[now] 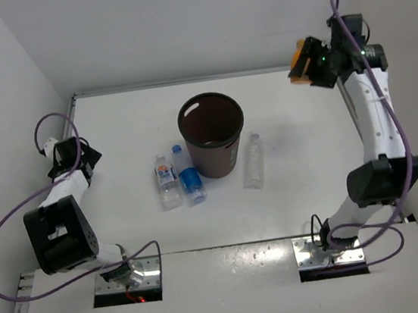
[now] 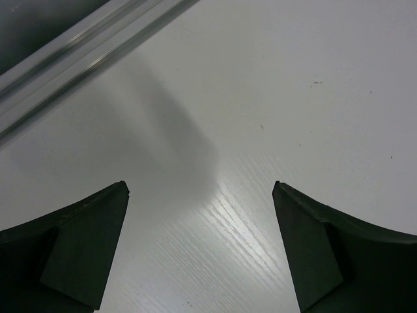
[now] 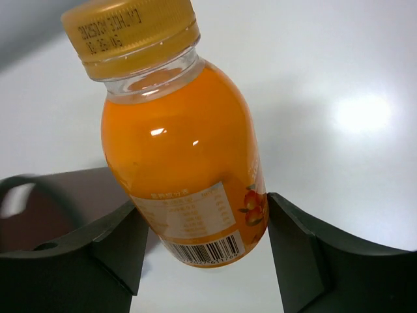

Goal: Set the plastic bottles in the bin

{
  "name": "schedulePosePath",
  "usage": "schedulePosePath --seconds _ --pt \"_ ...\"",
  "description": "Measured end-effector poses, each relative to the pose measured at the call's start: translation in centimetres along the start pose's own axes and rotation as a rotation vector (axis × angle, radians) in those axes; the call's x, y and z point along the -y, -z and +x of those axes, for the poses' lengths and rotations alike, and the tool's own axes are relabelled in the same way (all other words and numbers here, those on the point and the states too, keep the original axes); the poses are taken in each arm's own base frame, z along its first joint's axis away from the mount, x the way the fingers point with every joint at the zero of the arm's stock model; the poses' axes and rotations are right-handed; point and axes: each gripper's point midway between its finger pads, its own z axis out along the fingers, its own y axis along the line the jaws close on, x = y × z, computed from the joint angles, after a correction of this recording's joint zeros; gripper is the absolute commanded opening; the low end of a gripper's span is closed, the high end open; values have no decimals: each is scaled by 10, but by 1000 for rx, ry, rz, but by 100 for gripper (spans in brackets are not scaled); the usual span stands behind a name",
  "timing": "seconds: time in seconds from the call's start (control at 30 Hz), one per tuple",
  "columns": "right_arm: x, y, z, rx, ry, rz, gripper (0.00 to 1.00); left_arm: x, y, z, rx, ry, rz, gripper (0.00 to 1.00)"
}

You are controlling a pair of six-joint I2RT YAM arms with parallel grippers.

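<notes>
- bin [image 1: 217, 161]: dark brown, upright, mid-bench.
- white-blue label bottle [image 1: 167, 181], blue label bottle [image 1: 189, 176]: lying side by side, left of bin.
- plain clear bottle [image 1: 253, 160]: lying right of bin.
- orange bottle [image 3: 182, 163]: gold cap, lifted, far right corner.

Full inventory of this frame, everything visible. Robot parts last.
bin: 1, dark brown, upright mid-table.
white-blue label bottle: 1, clear, lying left of the bin.
blue label bottle: 1, clear, lying between that bottle and the bin.
plain bottle: 1, clear, lying right of the bin.
orange bottle: 1, orange with gold cap, held in the air at far right.
table: 1, white.
rail: 1, silver, at the table edge in the left wrist view.
cables: purple, on both arms.
left gripper: dark fingers, open over bare table.
right gripper: dark fingers, shut on the orange bottle.
</notes>
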Motion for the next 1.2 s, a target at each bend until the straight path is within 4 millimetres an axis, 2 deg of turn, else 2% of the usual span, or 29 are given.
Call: schedulePosePath --seconds 0.07,0.13,0.2,0.27,0.43,0.6,0.73,0.83,0.93,1.1,1.13,1.2 --pt "-32 37 -28 108 24 -112 0 -1 0 4 -7 -2 0 100" --pt "-65 70 -44 178 56 -229 0 -1 -1 6 -11 -2 6 100" --pt "-91 91 -47 205 81 -323 0 -1 -1 9 -17 -2 16 100" --pt "-115 101 -41 197 102 -401 0 1 -1 11 -19 0 28 100" --pt "-161 98 -8 99 161 -494 0 5 -1 12 -24 2 52 100" --pt "-201 74 36 -18 235 -503 0 8 0 13 -30 4 69 100" --pt "-233 53 69 -89 315 -438 0 9 1 13 -30 5 78 100" --pt "-240 37 97 -137 366 -373 0 10 1 13 -33 6 83 100" --pt "-230 26 119 -184 398 -302 0 11 1 14 -34 7 88 100" --pt "-213 18 126 -191 420 -204 0 11 1 15 -35 10 88 100" --pt "-212 18 127 -188 424 -192 2 10 1 16 -37 10 87 100" --pt "-213 18 130 -185 436 -185 18 9 1 18 -41 11 86 100"
